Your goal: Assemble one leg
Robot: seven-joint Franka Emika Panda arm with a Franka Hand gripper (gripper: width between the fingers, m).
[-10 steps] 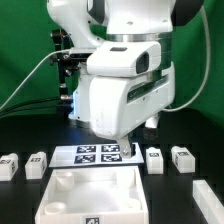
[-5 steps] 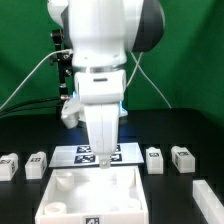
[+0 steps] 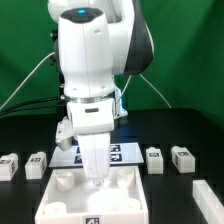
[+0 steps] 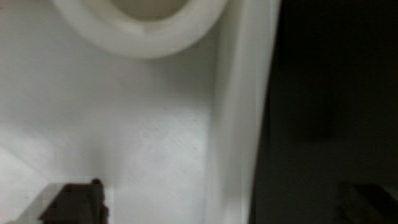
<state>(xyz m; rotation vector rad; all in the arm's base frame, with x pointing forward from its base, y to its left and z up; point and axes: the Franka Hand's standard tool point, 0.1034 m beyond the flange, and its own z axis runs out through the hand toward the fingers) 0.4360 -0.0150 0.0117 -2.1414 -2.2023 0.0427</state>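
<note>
My gripper [image 3: 97, 180] hangs low over the far part of the large white tray [image 3: 125, 205]. In the wrist view the gripper [image 4: 224, 205] is open and empty. Its dark fingertips [image 4: 75, 203] stand wide apart, with the tray's wall [image 4: 240, 120] between them. A round corner socket [image 4: 151, 25] shows beyond them. Two legs [image 3: 8, 166] [image 3: 37, 164] lie on the table at the exterior view's left. Two more legs [image 3: 155, 159] [image 3: 182, 157] lie at its right. Each is a small white block with a marker, apart from the gripper.
The marker board [image 3: 122, 152] lies behind the tray, partly hidden by my arm. Another white piece [image 3: 206, 193] sits at the exterior view's lower right edge. Cables [image 3: 30, 85] hang behind the arm at the left.
My arm has turned and swung toward the exterior view's left. The gripper has come down from above the marker board to low over the tray.
</note>
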